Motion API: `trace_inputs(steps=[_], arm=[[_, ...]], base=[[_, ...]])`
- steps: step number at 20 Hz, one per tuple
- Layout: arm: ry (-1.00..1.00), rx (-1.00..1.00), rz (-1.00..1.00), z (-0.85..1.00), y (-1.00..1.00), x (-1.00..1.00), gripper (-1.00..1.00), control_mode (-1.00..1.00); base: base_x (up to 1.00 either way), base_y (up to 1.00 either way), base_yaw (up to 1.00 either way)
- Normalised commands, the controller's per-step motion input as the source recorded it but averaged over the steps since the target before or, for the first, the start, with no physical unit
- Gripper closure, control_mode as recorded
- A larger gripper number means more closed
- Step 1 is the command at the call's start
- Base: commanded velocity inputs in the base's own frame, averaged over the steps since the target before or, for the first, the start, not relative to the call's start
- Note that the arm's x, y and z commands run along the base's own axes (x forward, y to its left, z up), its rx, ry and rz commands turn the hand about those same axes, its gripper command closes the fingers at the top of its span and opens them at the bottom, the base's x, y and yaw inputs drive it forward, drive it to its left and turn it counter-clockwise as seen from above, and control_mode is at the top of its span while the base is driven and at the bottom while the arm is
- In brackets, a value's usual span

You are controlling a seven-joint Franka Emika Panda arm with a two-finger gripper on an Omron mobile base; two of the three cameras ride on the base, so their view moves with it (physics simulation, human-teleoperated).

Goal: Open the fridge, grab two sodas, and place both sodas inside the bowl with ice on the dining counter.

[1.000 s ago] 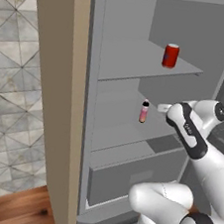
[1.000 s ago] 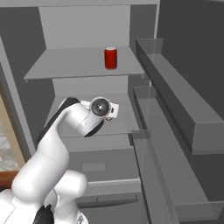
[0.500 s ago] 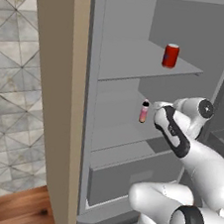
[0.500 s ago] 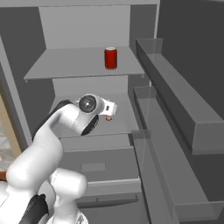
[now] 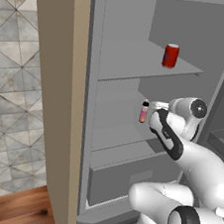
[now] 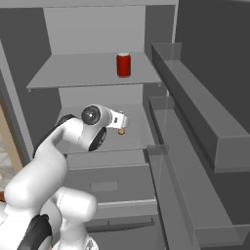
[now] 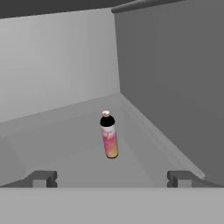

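The fridge [image 5: 124, 65] stands open, its grey shelves facing me. A short red can [image 5: 170, 55] [image 6: 123, 65] is upright on the upper shelf. The pink bottle with a pale pink cap above a black neck [image 5: 144, 111] [image 7: 109, 139] stands on the middle shelf near the right inner wall. In the right base view the bottle [image 6: 121, 130] is partly behind my hand. My gripper [image 5: 153, 108] [image 6: 121, 122] [image 7: 112, 179] is open, level with the bottle and a short way in front of it, not touching. The bowl and the dining counter are out of view.
The beige side frame [image 5: 60, 102] rises on the left, with tiled wall [image 5: 11, 96] and wood floor [image 5: 16, 209] beyond it. The open door's bins [image 6: 195, 127] run close along my right. A drawer front [image 5: 125, 178] sits below the middle shelf.
My hand has moved left along the middle shelf toward the pink bottle, and the wrist has turned. The can and bottle have not moved.
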Motion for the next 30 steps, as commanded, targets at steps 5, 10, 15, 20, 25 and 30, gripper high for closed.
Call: trace_inputs(steps=[5, 10, 15, 20, 25, 30], arm=[[0.0, 0.0, 0.0, -0.01, 0.0, 0.0, -1.0, -1.0], [-0.03, 0.0, 0.0, -0.11, 0.0, 0.0, -1.0, -1.0], [-0.04, 0.0, 0.0, -0.13, 0.06, 0.01, -1.0, -1.0], [-0.02, -0.04, -0.03, -0.31, 0.0, 0.06, -1.0, -1.0], [0.0, -0.09, -0.02, -0.11, 0.0, 0.18, -1.0, -1.0], [0.0, -0.07, 0.0, -0.08, 0.0, 0.21, -1.0, -1.0]], base=[[0.0, 0.0, 0.0], [0.0, 0.0, 0.0], [0.0, 0.0, 0.0], [0.0, 0.0, 0.0], [0.0, 0.0, 0.0], [0.0, 0.0, 0.0]])
